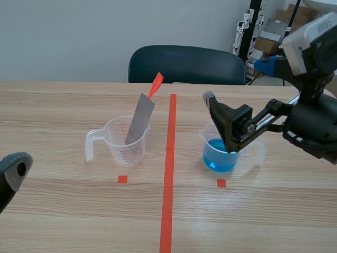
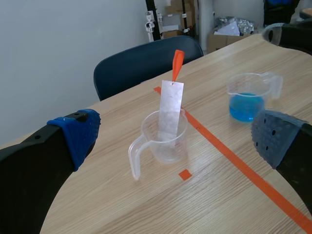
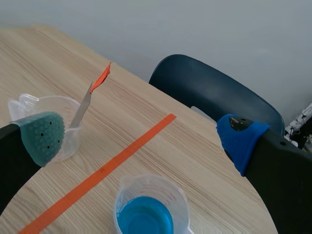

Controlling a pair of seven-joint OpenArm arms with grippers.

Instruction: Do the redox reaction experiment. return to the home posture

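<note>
My left claw (image 2: 175,136), spread, sits low at seven o'clock, looking parked. The metal strip (image 1: 139,118) leans in the clear beaker (image 1: 112,141), nine o'clock of the blue beaker (image 1: 218,158), where my spread right claw (image 1: 221,122) hovers; I judge its retreat remains.

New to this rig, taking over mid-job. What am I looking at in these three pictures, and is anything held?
A robot with two arms, each ending in a two-fingered pincer. The wide picture looks across the table from between the arms; the other two come from a camera on each wrist, looking past that arm's pincer. On the table stand a clear beaker with a grey strip in it and a blue beaker, holding blue liquid. The left pincer and right pincer are open, holding nothing; the right one hangs by the blue beaker.
</note>
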